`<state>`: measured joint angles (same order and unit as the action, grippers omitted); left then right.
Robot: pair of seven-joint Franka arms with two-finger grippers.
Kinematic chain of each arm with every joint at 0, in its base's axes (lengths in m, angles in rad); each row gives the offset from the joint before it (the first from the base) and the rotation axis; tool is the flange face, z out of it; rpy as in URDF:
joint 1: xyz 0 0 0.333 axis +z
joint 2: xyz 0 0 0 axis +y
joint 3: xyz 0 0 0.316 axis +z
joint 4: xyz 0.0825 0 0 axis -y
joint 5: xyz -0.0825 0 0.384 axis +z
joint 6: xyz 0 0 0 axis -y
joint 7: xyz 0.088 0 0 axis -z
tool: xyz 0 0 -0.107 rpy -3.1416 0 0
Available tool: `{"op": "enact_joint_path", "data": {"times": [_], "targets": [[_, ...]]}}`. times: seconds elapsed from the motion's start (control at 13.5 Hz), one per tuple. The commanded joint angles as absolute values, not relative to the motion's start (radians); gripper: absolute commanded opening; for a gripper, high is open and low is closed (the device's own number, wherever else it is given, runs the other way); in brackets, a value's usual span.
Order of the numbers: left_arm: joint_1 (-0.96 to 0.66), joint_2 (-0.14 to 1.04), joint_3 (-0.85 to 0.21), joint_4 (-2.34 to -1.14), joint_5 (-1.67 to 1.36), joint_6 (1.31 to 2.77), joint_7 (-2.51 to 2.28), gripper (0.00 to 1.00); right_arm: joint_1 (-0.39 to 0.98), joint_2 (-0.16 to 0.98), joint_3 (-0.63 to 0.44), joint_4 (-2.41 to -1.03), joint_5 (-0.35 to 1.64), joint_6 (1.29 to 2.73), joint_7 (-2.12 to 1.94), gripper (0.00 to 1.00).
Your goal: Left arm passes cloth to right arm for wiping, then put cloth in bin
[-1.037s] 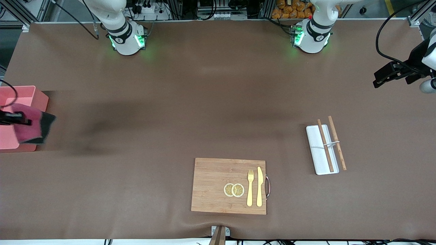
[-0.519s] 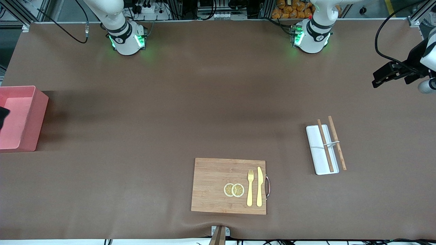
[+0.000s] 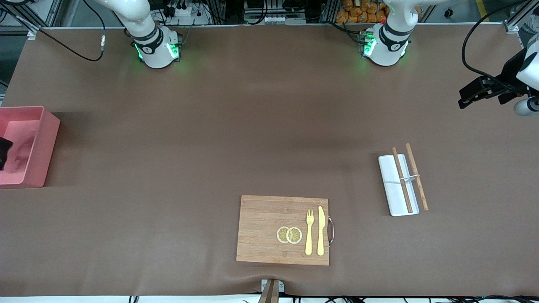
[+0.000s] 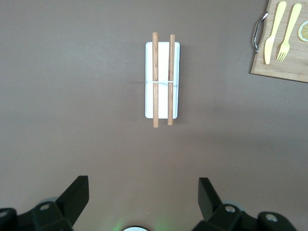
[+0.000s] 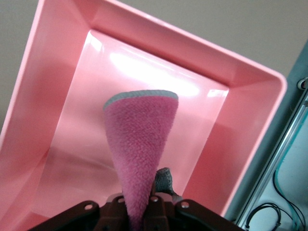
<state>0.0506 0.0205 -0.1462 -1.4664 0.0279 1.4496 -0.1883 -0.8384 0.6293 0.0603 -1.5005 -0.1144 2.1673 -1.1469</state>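
The cloth [image 5: 140, 144] hangs pinched in the right gripper [image 5: 140, 211] over the bin [image 5: 53, 72], clear of its walls. The left gripper [image 4: 143, 197] waits spread wide above bare table near the tray [image 4: 162, 79].

The soft crimson-pink cloth with a grey edge [image 5: 139, 139] hangs down as a narrow fold over the inside of the salmon-pink rectangular plastic bin [image 5: 231, 77]. The bin stands open at the right arm's end of the table.
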Motion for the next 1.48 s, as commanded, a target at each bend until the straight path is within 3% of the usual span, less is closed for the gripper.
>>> {"op": "enact_joint_path", "data": {"times": [0.0, 0.3, 0.52, 0.96, 1.41], "targets": [[0.052, 0.002, -0.153, -1.482, 0.012, 1.443, -0.193, 1.00, -0.858, 0.644, 0.086, -1.467, -0.095, 2.148, -1.161, 1.00], [0.054, 0.003, -0.153, -1.482, 0.014, 1.442, -0.192, 1.00, -0.842, 0.626, 0.087, -1.470, -0.081, 2.122, -1.148, 1.00], [0.055, 0.003, -0.153, -1.482, 0.014, 1.442, -0.190, 1.00, -0.804, 0.568, 0.094, -1.466, -0.080, 2.010, -1.021, 1.00], [0.060, 0.003, -0.152, -1.480, 0.014, 1.442, -0.179, 1.00, -0.574, 0.370, 0.091, -1.471, -0.095, 1.735, -0.691, 1.00], [0.061, -0.002, -0.144, -1.480, 0.014, 1.440, -0.178, 1.00, -0.252, 0.235, 0.095, -1.468, -0.077, 1.510, -0.171, 1.00]]}}
